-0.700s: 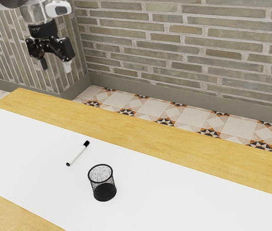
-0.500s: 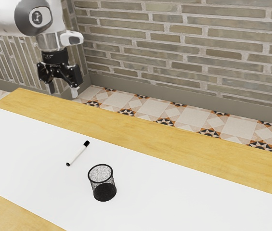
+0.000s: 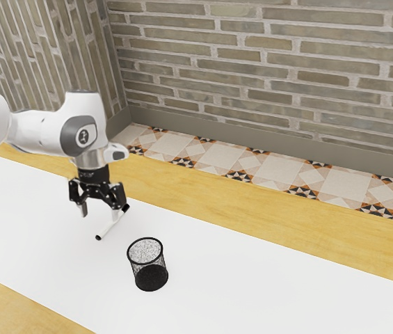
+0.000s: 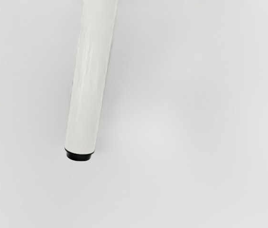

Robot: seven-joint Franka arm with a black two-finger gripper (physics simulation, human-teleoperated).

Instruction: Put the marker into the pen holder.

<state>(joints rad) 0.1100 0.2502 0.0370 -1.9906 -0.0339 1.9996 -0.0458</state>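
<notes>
Likely lining up to grasp the marker (image 3: 108,228), lying on the white sheet (image 3: 266,292); claw (image 3: 100,213) spread wide, gripping nothing. By the exterior view's clock, nudge toward four o'clock to centre over it, twist square to its one-to-seven line, lower gently, squeeze evenly. Then head for five o'clock, to the pen holder (image 3: 148,270). No readable writing on marker; badge (image 3: 85,136) illegible.
</notes>
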